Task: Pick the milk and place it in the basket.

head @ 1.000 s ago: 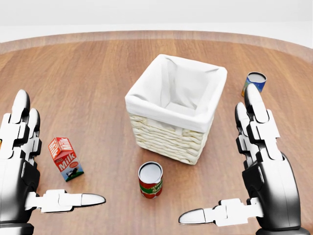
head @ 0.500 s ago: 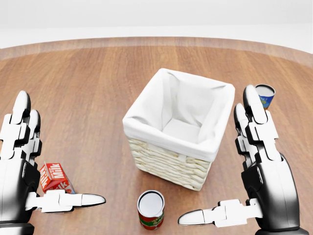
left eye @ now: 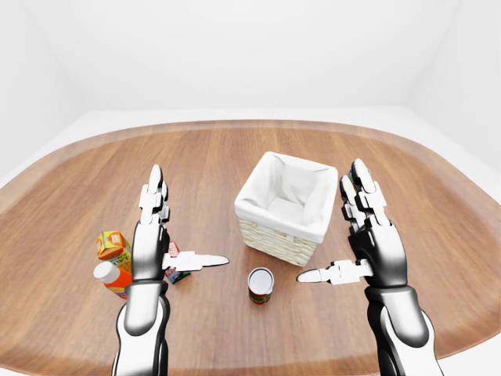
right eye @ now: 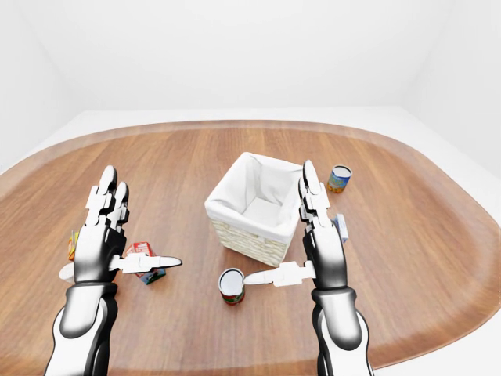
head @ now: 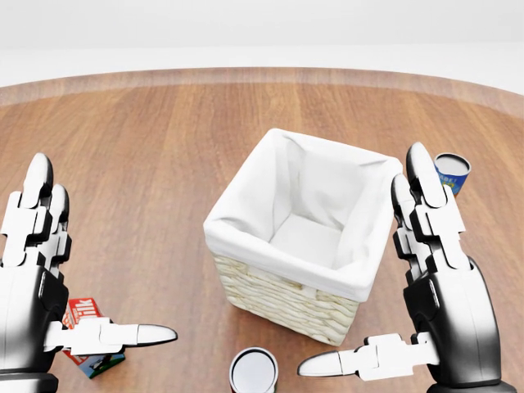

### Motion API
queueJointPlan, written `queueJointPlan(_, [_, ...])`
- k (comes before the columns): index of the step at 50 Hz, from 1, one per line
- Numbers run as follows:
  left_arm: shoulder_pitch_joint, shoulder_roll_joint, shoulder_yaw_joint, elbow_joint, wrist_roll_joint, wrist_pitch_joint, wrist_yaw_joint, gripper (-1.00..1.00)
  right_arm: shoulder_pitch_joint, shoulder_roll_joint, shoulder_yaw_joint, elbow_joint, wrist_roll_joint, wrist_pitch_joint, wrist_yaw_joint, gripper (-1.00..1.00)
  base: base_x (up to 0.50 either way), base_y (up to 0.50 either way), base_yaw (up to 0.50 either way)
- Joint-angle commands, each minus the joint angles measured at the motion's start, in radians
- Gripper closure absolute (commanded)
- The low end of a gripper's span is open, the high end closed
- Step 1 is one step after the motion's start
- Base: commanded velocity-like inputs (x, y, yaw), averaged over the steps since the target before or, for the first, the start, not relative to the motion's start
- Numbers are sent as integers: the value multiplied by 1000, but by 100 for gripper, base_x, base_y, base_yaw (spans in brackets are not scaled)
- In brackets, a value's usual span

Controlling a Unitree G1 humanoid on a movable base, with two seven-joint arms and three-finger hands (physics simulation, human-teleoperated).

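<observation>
Both hands are raised with fingers spread and nothing held: the left robot hand (head: 37, 278) and the right robot hand (head: 438, 282) stand either side of the basket (head: 282, 299) on the wooden bench (head: 147, 139). The milk (right eye: 145, 262), a small red carton, stands just below and behind the left robot hand's outstretched thumb, partly hidden by it in the head view. The step in hand appears to be the reach for that carton, and the left robot hand is the natural choice, being nearest. It should probably drop lower and set its fingers around the carton's upright sides before closing. A red can (left eye: 261, 284) stands to the right of that thumb, between the two hands, and is best kept clear of.
</observation>
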Motion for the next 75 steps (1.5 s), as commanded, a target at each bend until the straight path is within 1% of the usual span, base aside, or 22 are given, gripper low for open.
queueJointPlan(1, [-1, 0, 1, -1, 0, 0, 0, -100, 0, 0, 1, 0, -1, 0, -2, -100, 25, 0, 0])
queueJointPlan(12, [-4, 1, 2, 4, -2, 0, 0, -100, -1, 1, 2, 4, -7, 0, -8, -100, 26, 0, 0])
queueJointPlan(14, [-5, 1, 2, 6, -2, 0, 0, -100, -2, 0, 0, 7, -19, -9, -15, -100, 26, 0, 0])
queueJointPlan(15, [-5, 1, 1, 7, -2, 0, 0, -100, 2, 2, -4, 5, -14, -29, -19, -100, 0, 0, 0])
queueJointPlan(16, [-6, 1, 1, 7, -1, 0, 0, -100, 1, 2, -6, 0, -12, -19, -17, -100, 0, 0, 0])
queueJointPlan(20, [-10, 2, 4, 11, -2, 0, 1, -100, -6, 3, -10, 13, -14, -13, -21, -100, 0, 0, 0])
queueJointPlan(22, [-21, 5, 13, 23, -5, 0, 2, -100, -3, 3, -6, 7, -15, -8, -19, -100, 0, 0, 0])
queueJointPlan(26, [-51, 15, 37, 52, -12, 0, 6, -100, -1, 1, -1, 18, -22, -21, -18, -100, 0, 0, 0])
queueJointPlan(28, [-72, 25, 52, 88, 17, 0, 26, -100, -1, 1, -1, 15, -23, -19, -18, -100, 0, 0, 0])
queueJointPlan(32, [-112, 41, 81, 167, 14, 0, 41, -100, 0, 1, -2, 12, -21, -18, -16, -100, 0, 0, 0])
queueJointPlan(35, [-132, 51, 91, 203, 20, -7, 51, -100, 2, 0, 2, 16, -26, -22, -14, -100, 0, 0, 0])
queueJointPlan(40, [-147, 61, 101, 238, 20, -18, 57, -100, 2, 1, 2, 15, -20, -18, -11, -100, 0, 0, 0])
queueJointPlan(42, [-161, 68, 109, 273, 20, -31, 65, -100, 3, 0, 4, 11, -20, -15, -10, -100, 0, 0, 0])
queueJointPlan(44, [-166, 71, 111, 285, 19, -35, 68, -100, 3, 0, 4, 13, -24, -18, -12, -100, 0, 0, 0])
queueJointPlan(46, [-177, 79, 116, 321, 20, -48, 77, -100, 2, 1, 3, 17, -27, -19, -16, -100, 0, 0, 0])
queueJointPlan(51, [-191, 87, 121, 357, 18, -60, 86, -100, 2, 1, 3, 17, -27, -18, -17, -100, 0, 0, 0])
queueJointPlan(53, [-203, 93, 125, 390, 16, -72, 92, -100, 1, 1, 4, 17, -26, -17, -17, -100, 0, 0, 0])
queueJointPlan(61, [-213, 101, 129, 425, 4, -67, 104, -100, 1, 2, 3, 18, -23, -15, -20, -100, 0, 0, 0])
queueJointPlan(65, [-204, 99, 127, 433, 5, -73, 106, -100, 0, 1, 1, 13, -20, -10, -19, -100, 0, 0, 0])
queueJointPlan(67, [-201, 98, 127, 432, 4, -68, 104, -100, 1, 1, 1, 13, -20, -11, -19, -100, 0, 0, 0])
queueJointPlan(71, [-202, 100, 129, 455, 7, -79, 112, -100, -1, 2, -1, 13, -20, -9, -20, -100, 0, 0, 0])
queueJointPlan(75, [-196, 100, 130, 453, 8, -78, 116, -100, -2, 2, -3, 13, -17, -9, -19, -100, 0, 0, 0])
